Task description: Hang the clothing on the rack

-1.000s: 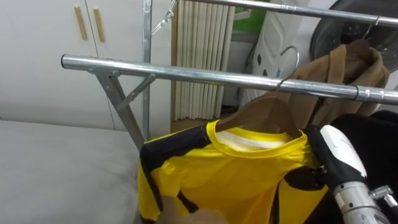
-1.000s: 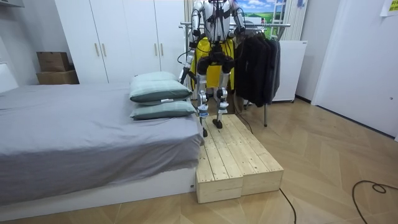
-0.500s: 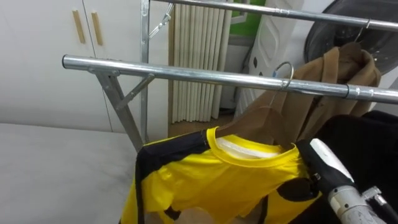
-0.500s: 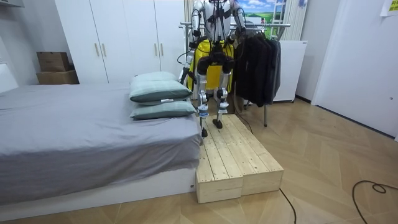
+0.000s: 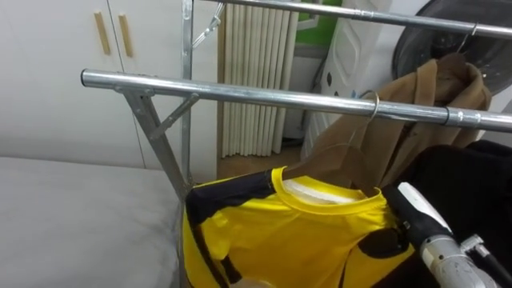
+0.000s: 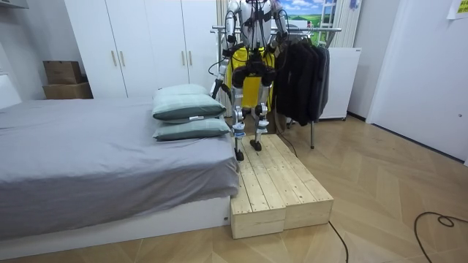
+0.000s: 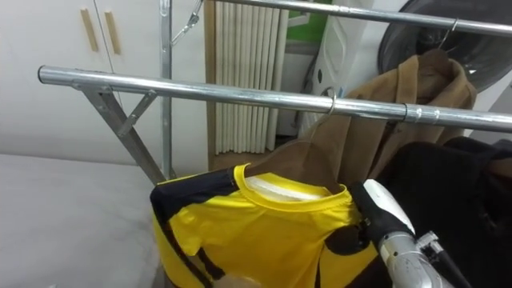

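The yellow shirt hangs on its hanger just under the rail. The hanger's hook looks to sit over that rail, close beside a brown coat. My right hand is at the shirt's shoulder on my right. Its underside is lost against a dark patch there, but it is closed on the cloth. A pale shape at the lower edge, under the shirt, is not my left hand, which is open.

I judge the shirt light, thin and rather slick, the kind of sports cloth that slides off a hanger's arm if tugged sideways. It has no stiffness of its own, so the hanger is the only firm thing to hold. I would take hold at the hanger's shoulder through the cloth, or at the neck just below the hook, not at the loose body. Pulling at the hem would likely only drag the collar askew.
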